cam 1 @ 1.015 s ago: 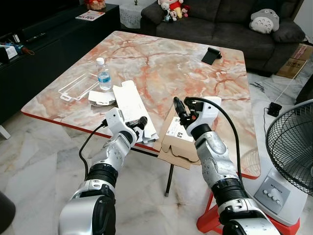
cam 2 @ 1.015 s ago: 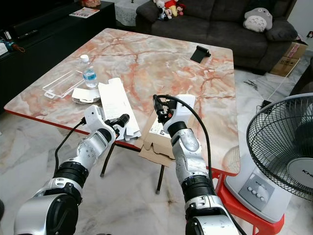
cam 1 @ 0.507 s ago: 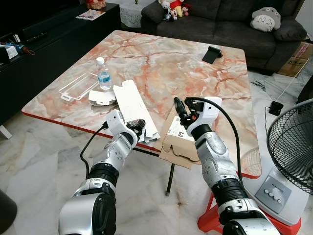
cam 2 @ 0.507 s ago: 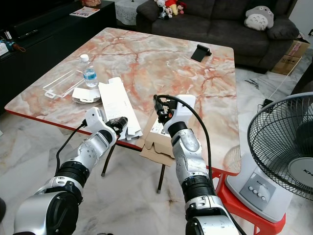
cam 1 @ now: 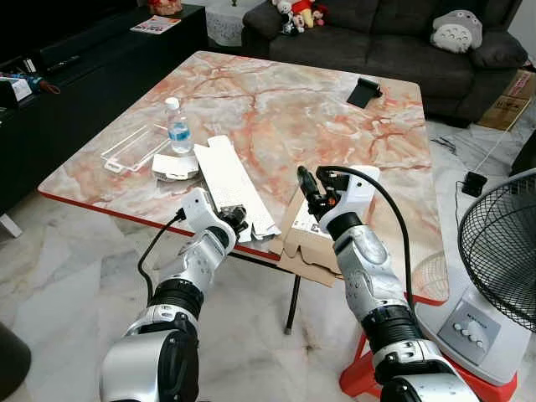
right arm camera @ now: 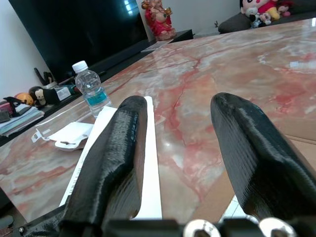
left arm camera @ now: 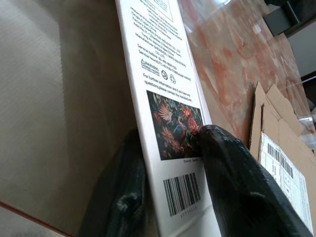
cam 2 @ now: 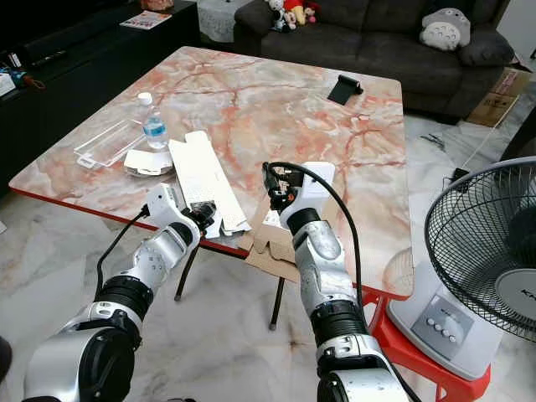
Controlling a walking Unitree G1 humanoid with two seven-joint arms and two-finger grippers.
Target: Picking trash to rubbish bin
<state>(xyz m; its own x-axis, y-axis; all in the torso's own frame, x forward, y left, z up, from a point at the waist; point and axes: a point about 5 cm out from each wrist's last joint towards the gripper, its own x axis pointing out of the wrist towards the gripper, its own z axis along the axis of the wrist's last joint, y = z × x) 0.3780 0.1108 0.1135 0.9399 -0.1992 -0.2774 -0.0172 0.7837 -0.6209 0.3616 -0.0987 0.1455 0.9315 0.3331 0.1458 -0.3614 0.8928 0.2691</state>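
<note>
We are standing at the near edge of the table (cam 1: 251, 92), with both arms raised over it. A flattened white carton (cam 1: 237, 184) is lying on the top, its near end just short of the edge and sitting between our left fingers. A brown box (cam 1: 303, 239), its flaps open, is lying beneath our right gripper, partly hanging off the same edge. Beyond the carton, further from the left fingers, a bottle (cam 1: 177, 126) is standing upright next to a white wrapper (cam 1: 174, 167) and a clear tray (cam 1: 134, 148). A dark bin is showing at the lower left edge of our view.

The left gripper (cam 1: 235, 219) is working. In the left wrist view its fingers (left arm camera: 237, 182) are clamped on the carton (left arm camera: 163, 98), one pad on each side of the printed face. The bite is near the end only, so we judge the sheet will droop and swing when lifted. To do this well we should be keeping the squeeze firm, sliding the carton toward us off the edge before raising it, and keeping it clear of the box beside it so the two are not dragging together.

The left forearm is reaching up and forward from low, wrist bent toward the table edge. The right gripper (cam 1: 306, 186) is hovering above the box, forearm rising steeply and wrist turned inward; its fingers (right arm camera: 111, 153) are spread apart, holding nothing.
</note>
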